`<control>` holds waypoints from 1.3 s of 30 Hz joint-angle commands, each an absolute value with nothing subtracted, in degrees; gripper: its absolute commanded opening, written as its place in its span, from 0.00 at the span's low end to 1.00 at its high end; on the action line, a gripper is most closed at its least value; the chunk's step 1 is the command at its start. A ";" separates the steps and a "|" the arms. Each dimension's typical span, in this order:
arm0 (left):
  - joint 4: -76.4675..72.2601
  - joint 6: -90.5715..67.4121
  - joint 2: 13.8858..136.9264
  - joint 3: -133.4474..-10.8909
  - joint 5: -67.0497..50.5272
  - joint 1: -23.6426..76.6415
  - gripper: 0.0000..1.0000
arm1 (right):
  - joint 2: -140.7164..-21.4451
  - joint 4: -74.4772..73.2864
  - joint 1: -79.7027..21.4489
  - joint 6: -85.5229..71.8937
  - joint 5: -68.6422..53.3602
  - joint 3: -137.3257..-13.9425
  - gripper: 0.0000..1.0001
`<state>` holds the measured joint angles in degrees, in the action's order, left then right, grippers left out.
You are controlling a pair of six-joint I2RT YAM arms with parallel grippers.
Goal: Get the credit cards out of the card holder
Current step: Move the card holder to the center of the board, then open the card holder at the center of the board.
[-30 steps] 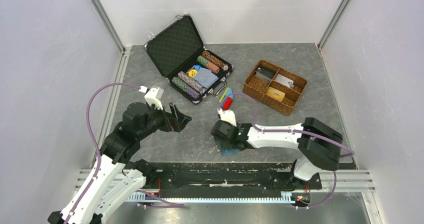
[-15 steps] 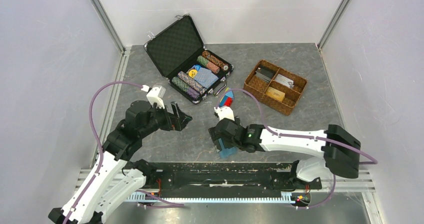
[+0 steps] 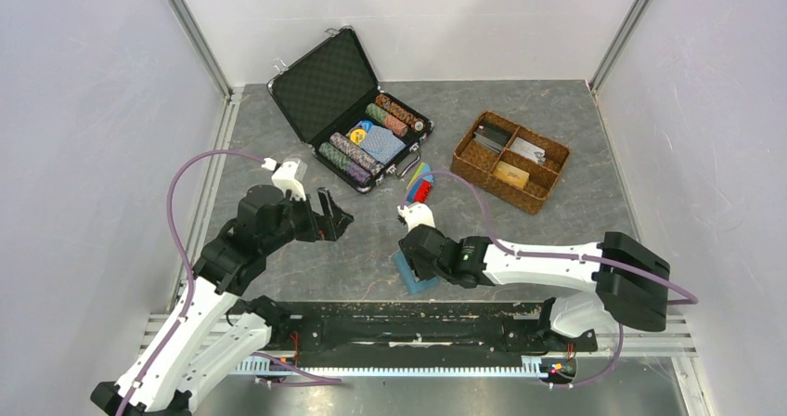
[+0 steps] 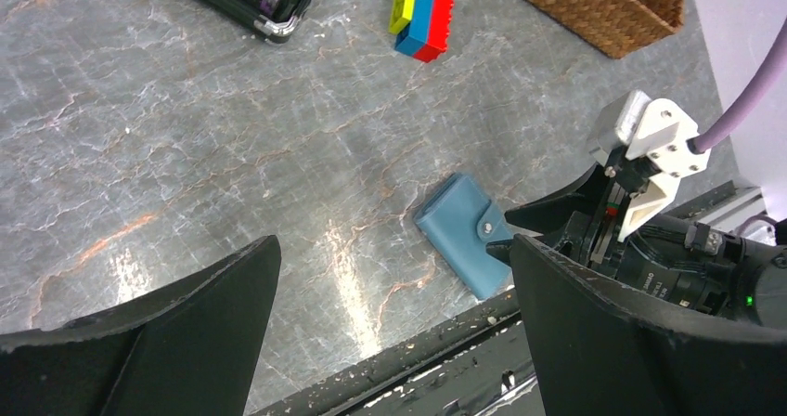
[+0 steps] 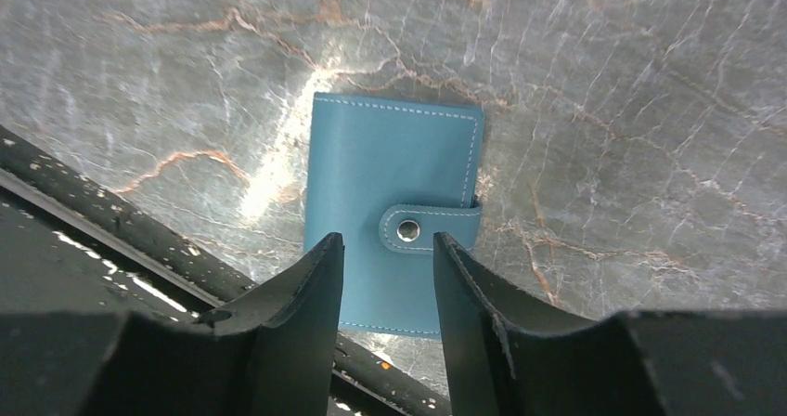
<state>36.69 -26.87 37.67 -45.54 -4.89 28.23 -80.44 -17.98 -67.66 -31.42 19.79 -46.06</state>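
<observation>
The wallet (image 5: 394, 175) lies flat and snapped shut on the desk (image 3: 362, 249), close to its near edge. The right fingers (image 5: 316, 277) hang right over it, narrowly parted and pinching nothing. The left fingers (image 4: 186, 314) are spread wide, well apart from it.

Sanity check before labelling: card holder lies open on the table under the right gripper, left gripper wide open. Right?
No: the card holder is closed, snap strap fastened; the right wrist view shows it. It does lie on the table under the right gripper, left gripper wide open.
</observation>
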 commanded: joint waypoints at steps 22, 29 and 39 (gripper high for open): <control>35.68 -28.20 37.96 -45.36 -6.04 27.95 1.00 | -87.73 -10.97 -67.70 -34.10 18.27 -41.84 0.06; 33.38 -34.80 41.06 -41.72 -15.50 27.95 0.99 | -85.29 -8.33 -67.68 -35.28 17.38 -40.77 0.00; 22.12 -41.07 45.79 -32.51 -23.70 28.08 0.92 | -74.14 8.74 -67.61 -38.99 17.01 -26.28 0.00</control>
